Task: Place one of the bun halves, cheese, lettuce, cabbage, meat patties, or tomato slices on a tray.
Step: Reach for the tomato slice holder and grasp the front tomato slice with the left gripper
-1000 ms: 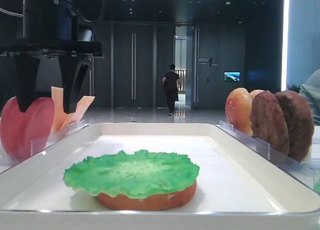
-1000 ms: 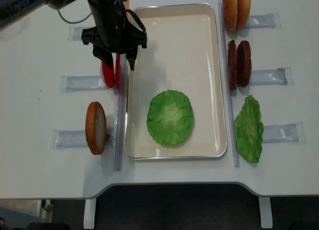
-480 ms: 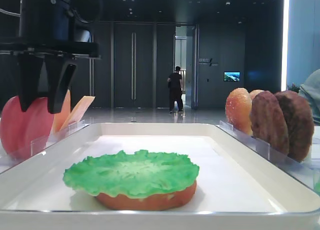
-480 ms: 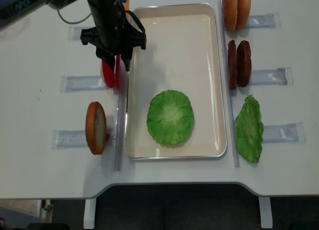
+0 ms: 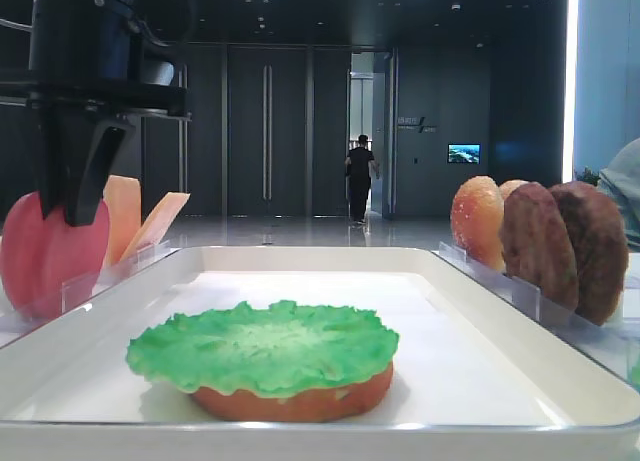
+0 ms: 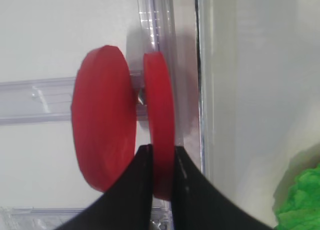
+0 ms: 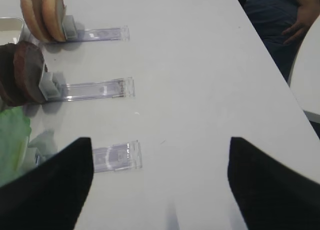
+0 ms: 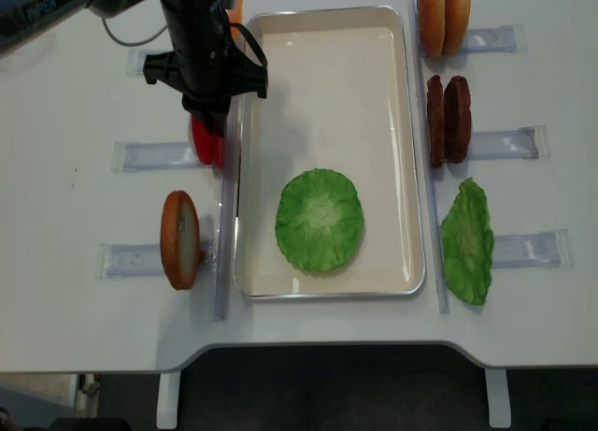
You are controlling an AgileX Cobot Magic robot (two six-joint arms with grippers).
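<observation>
On the white table [image 8: 84,356], lettuce [image 8: 319,219] over a bun base is already laid at the tray's [image 8: 327,20] lower centre, while one tomato slice [image 6: 160,130], upright in its holder at left, is pinched by the left gripper [image 6: 161,182], not yet lifted.

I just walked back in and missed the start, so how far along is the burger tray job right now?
Done: a bun base topped with lettuce lies on the white tray.
In hand: the left gripper is shut on the tomato slice nearer the tray, which stands in its clear holder.
Left: lift that slice out and set it on the tray.
</observation>
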